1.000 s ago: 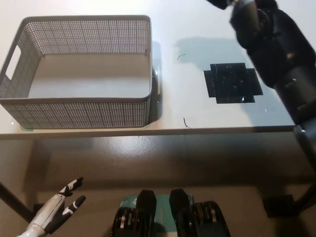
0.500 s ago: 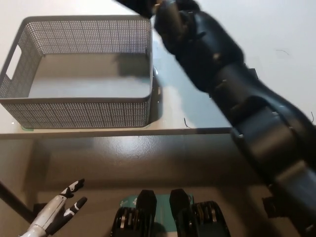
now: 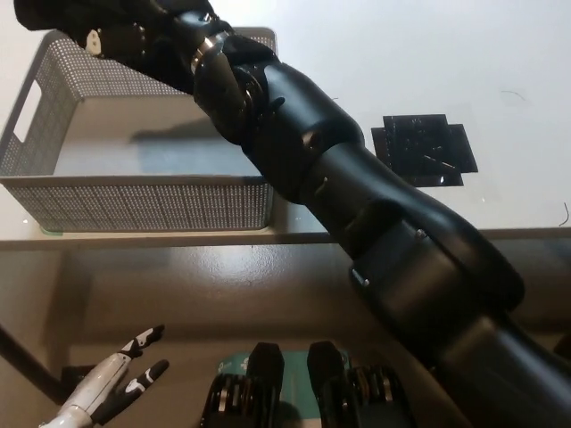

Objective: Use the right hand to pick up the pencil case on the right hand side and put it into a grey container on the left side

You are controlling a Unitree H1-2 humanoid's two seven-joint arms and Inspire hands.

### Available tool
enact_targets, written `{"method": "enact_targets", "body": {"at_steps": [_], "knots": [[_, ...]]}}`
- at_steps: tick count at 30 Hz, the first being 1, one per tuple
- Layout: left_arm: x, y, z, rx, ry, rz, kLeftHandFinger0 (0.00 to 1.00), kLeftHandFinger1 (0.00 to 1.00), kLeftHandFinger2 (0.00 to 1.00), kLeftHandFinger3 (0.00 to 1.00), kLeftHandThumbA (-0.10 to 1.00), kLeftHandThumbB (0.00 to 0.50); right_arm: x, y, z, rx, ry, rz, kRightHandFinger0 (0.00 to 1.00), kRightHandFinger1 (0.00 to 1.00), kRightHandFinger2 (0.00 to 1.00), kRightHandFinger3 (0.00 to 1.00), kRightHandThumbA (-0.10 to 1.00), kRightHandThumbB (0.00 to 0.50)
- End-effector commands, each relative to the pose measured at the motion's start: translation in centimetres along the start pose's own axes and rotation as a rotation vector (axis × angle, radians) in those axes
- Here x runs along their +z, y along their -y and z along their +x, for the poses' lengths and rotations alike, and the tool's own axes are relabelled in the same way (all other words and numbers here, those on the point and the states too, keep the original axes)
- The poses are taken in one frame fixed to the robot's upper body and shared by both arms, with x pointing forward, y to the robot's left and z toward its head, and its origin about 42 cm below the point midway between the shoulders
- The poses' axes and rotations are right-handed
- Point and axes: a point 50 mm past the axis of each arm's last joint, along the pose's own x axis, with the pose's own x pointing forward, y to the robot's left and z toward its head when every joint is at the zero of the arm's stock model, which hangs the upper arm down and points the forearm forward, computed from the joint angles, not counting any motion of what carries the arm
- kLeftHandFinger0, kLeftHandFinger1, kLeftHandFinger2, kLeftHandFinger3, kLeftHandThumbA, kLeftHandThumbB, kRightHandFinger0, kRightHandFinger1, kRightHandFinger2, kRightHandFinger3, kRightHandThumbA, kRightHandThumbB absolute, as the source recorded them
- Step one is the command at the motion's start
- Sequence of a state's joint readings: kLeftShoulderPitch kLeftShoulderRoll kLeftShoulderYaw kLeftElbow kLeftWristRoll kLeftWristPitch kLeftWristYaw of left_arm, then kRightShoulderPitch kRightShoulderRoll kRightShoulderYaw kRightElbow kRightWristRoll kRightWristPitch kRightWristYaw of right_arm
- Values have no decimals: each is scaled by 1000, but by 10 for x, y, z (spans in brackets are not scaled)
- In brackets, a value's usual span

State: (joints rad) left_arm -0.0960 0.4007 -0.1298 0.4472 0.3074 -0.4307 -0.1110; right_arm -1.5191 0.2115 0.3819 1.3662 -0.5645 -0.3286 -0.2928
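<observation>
My black right arm (image 3: 357, 205) reaches from the bottom right across the table to the top left. Its hand (image 3: 116, 31) hangs over the far side of the grey mesh container (image 3: 134, 203). The hand is closed around a dark long shape, the pencil case (image 3: 53, 18), which is black against the black hand and hard to outline. The container's floor shows bare, with the arm's shadow on it. My white left hand (image 3: 116, 383) rests low at the bottom left, below the table edge, fingers apart.
A black taped square (image 3: 424, 150) marks the white table (image 3: 401, 53) at the right. The table's front edge (image 3: 178, 239) runs across the middle of the picture. The arm hides the container's right wall.
The right arm has swung from the table's right side leftward across the table, and the hand now hangs over the container. The black square is uncovered again. The left hand stays put.
</observation>
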Motion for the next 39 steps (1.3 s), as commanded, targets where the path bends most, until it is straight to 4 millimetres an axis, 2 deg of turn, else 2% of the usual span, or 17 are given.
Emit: {"method": "enact_targets", "body": {"at_steps": [1,2,4,5,8,10,11,12,13,14,15,17,22,30,33,36,39], "knots": [[10,-22,8,21,69,46,1000,1000,1000,1000,1000,406,11,20,10,-80,32,-15,0,7,372,311,-100,195],[10,-22,9,22,74,41,1000,1000,1000,1000,989,399,9,20,10,-76,21,-12,0,50,510,392,-100,182],[11,-23,10,19,77,32,1000,1000,1000,1000,969,393,6,22,10,-73,7,-9,0,136,630,586,-100,172],[11,-24,10,19,80,25,1000,1000,1000,1000,955,392,4,23,10,-69,-6,-5,0,178,663,664,-100,161],[13,-25,11,21,86,12,1000,1000,1000,1000,926,385,-2,27,8,-80,-21,7,0,238,675,743,-100,153],[14,-26,12,21,88,24,1000,1000,1000,1000,938,391,-6,29,7,-92,-40,-13,32,326,702,774,-56,185],[14,-26,12,22,88,24,1000,1000,1000,1000,939,391,-8,29,8,-73,-60,-32,150,392,691,846,225,212],[15,-26,13,23,85,20,1000,1000,1000,1000,938,398,-10,31,9,-15,-110,-75,300,538,766,960,423,263],[15,-26,13,22,81,13,1000,1000,1000,1000,932,404,-12,31,11,40,-141,-90,564,800,976,1000,626,319],[15,-26,13,22,81,13,1000,1000,1000,1000,930,405,-12,31,11,40,-141,-90,777,945,1000,1000,689,324],[15,-26,13,20,83,14,1000,1000,1000,1000,933,405,-14,32,11,90,-159,-112,1000,1000,1000,1000,826,344],[16,-27,13,19,89,10,1000,1000,1000,1000,934,398,-16,31,11,151,-198,-131,1000,1000,1000,1000,987,425],[16,-29,15,16,86,17,1000,1000,1000,1000,955,409,-19,32,10,194,-221,-142,1000,1000,1000,1000,1000,498],[16,-30,16,17,84,14,1000,1000,1000,1000,957,413,-22,40,10,169,-212,-143,1000,1000,1000,1000,1000,498],[18,-30,16,17,81,23,1000,1000,1000,1000,964,414,-23,42,10,157,-212,-137,1000,1000,1000,1000,1000,464],[16,-30,18,15,78,21,1000,1000,1000,1000,965,415,-27,49,10,144,-211,-148,1000,1000,1000,1000,1000,487],[16,-30,17,12,76,14,1000,1000,1000,1000,961,417,-33,57,8,124,-211,-171,1000,1000,1000,1000,1000,482]]}}
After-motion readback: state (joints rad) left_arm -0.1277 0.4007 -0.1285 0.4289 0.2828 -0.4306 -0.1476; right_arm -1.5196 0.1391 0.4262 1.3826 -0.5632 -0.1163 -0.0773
